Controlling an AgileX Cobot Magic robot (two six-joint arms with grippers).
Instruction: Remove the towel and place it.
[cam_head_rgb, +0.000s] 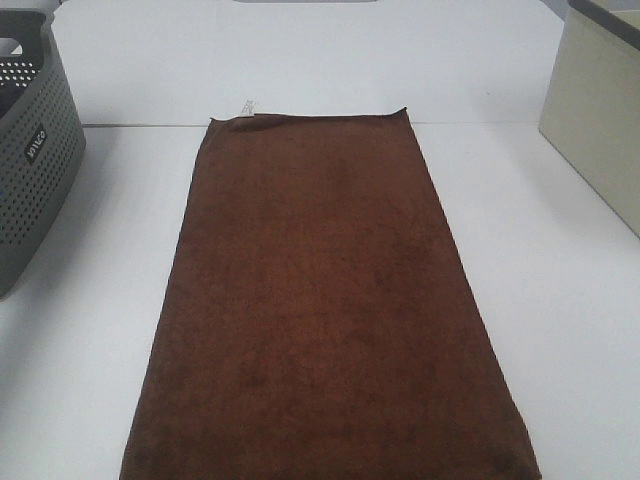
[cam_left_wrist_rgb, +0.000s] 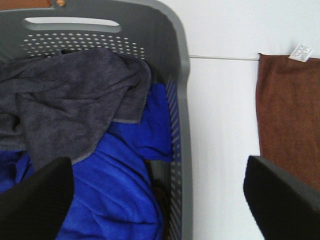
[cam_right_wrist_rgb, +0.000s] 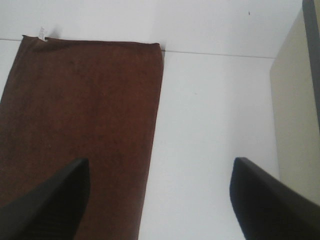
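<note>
The towel (cam_head_rgb: 325, 300), dark reddish-brown, lies spread flat along the middle of the white table, its small white tag (cam_head_rgb: 247, 108) at the far short edge. Neither gripper shows in the exterior high view. In the left wrist view my left gripper (cam_left_wrist_rgb: 160, 200) hangs open over the right wall of the grey perforated basket (cam_left_wrist_rgb: 180, 100), with the towel's edge (cam_left_wrist_rgb: 290, 115) off to one side. In the right wrist view my right gripper (cam_right_wrist_rgb: 160, 200) stands open above the towel's right edge (cam_right_wrist_rgb: 85, 110). Nothing sits between either pair of fingers.
The grey basket (cam_head_rgb: 30, 150) stands at the table's left edge and holds a grey cloth (cam_left_wrist_rgb: 65, 95) over a blue cloth (cam_left_wrist_rgb: 115, 190). A beige box (cam_head_rgb: 600, 110) stands at the back right, also seen in the right wrist view (cam_right_wrist_rgb: 297, 115). A seam crosses the table at the towel's far edge.
</note>
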